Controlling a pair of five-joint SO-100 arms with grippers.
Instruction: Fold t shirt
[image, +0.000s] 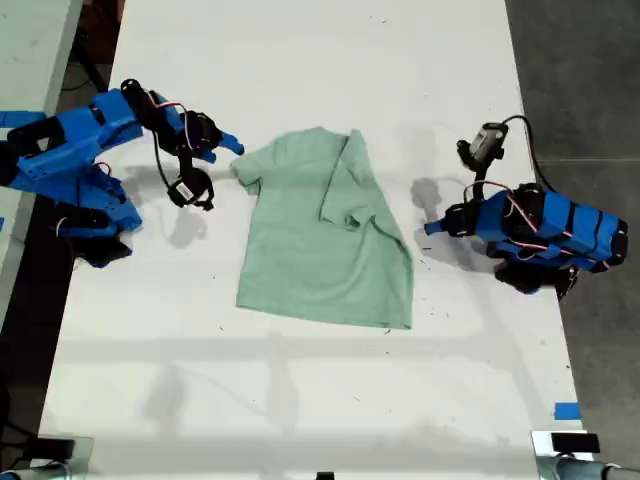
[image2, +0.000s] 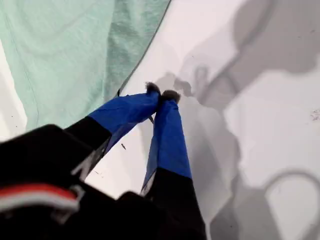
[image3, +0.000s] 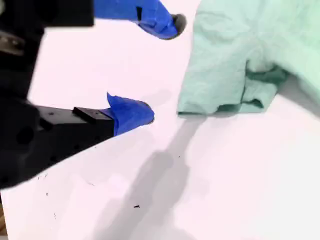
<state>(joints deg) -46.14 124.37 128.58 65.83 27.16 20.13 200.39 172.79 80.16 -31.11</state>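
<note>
Lying flat near the middle of the white table (image: 300, 400), the t shirt (image: 300, 250) is partly folded: the sleeve and side on the exterior view's right have been turned in over the body, leaving a straight slanted edge on that side. The sleeve (image: 250, 170) on the exterior view's left is spread out flat, so that side is not yet folded, and the hem has not been brought up toward the collar. By my reckoning, about a third of the work is done; the other side fold and the final lengthwise fold remain.

My second gripper (image3: 162, 67) hovers just beside the unfolded sleeve, with its blue-taped jaws spread wide and nothing between them. In the exterior view it belongs to the arm (image: 90, 140) on the left, with its tips close to the sleeve's hem. It looks well placed to take that sleeve next.

My first gripper (image2: 161, 94) is over bare table just off the shirt's folded edge, its two taped tips pressed together and holding no cloth. It belongs to the arm (image: 540, 230) on the exterior view's right, which sits drawn in and apart from the shirt.
</note>
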